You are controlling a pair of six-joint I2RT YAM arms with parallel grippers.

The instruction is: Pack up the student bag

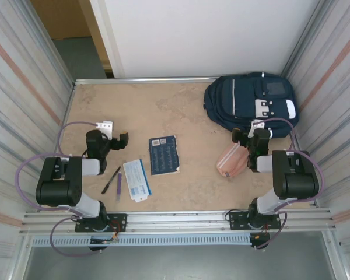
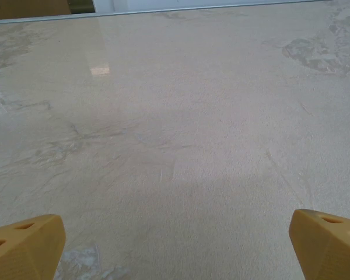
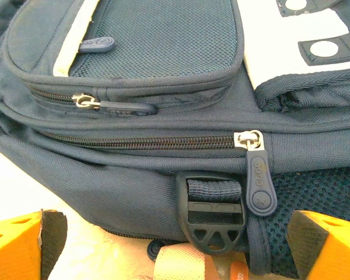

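Note:
The student bag (image 1: 251,100), a navy-blue backpack with white patches, lies at the back right of the table. Its side (image 3: 134,181) is close in front of my right wrist camera, with two zips shut, a long zip pull (image 3: 261,182) and a dark strap buckle (image 3: 213,211). My right gripper (image 1: 249,132) (image 3: 175,251) stands open just short of the bag, nothing between its orange fingertips (image 3: 329,242). My left gripper (image 1: 115,133) (image 2: 178,251) hangs open over bare table at the left, its fingertips (image 2: 26,248) far apart.
A pink pouch (image 1: 232,161) lies under my right wrist; its edge (image 3: 184,263) lies beneath the bag's buckle. A navy notebook (image 1: 164,154) lies mid-table, with a white-and-blue booklet (image 1: 137,179), a dark pen (image 1: 111,179) and a purple pen (image 1: 119,185) to its left. Corrugated walls (image 1: 23,116) enclose both sides.

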